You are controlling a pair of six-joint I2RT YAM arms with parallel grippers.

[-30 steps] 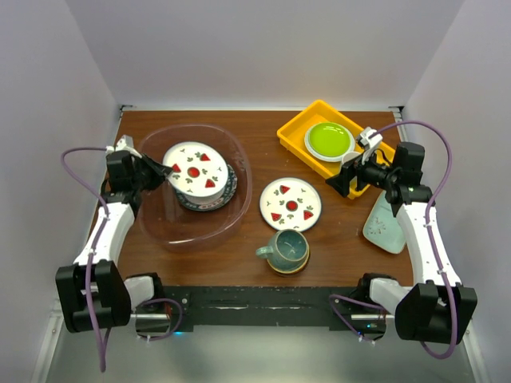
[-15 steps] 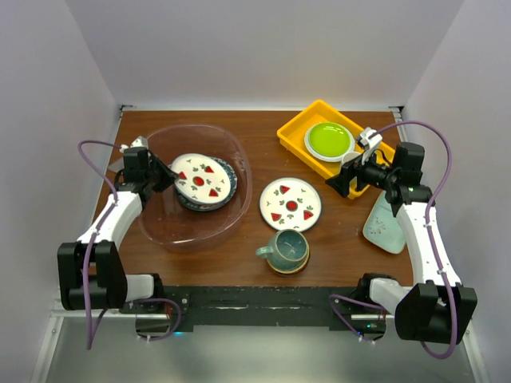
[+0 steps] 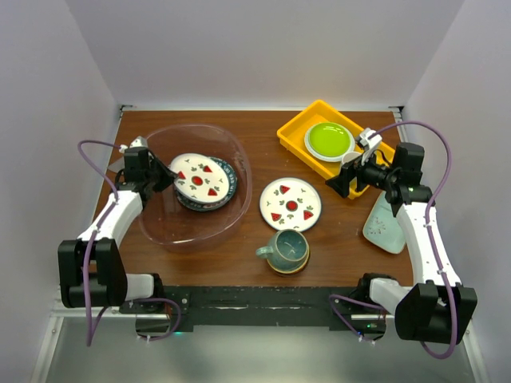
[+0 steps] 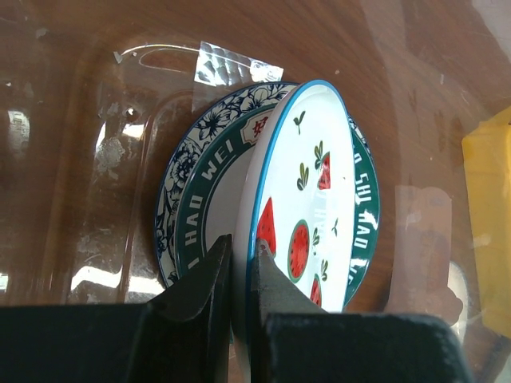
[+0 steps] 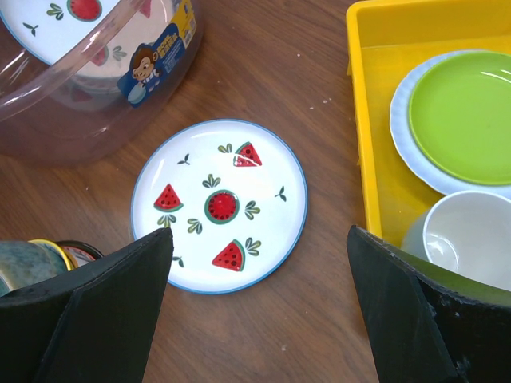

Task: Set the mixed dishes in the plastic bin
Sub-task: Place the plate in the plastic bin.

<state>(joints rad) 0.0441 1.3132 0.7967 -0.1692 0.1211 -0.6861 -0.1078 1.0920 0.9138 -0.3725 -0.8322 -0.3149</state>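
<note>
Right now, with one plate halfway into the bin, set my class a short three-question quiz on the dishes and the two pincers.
1. True or false: the left pincer is shut on the rim of a tilted watermelon plate inside the plastic bin.
2. Short answer: is the right pincer open or shut, and does it hold anything?
3. Pick one. The teal mug is: A) inside the plastic bin; B) outside the bin, near the loose watermelon plate; C) in the right pincer.

Key: 1 true. 2 open, holding nothing. 3 B.
</note>
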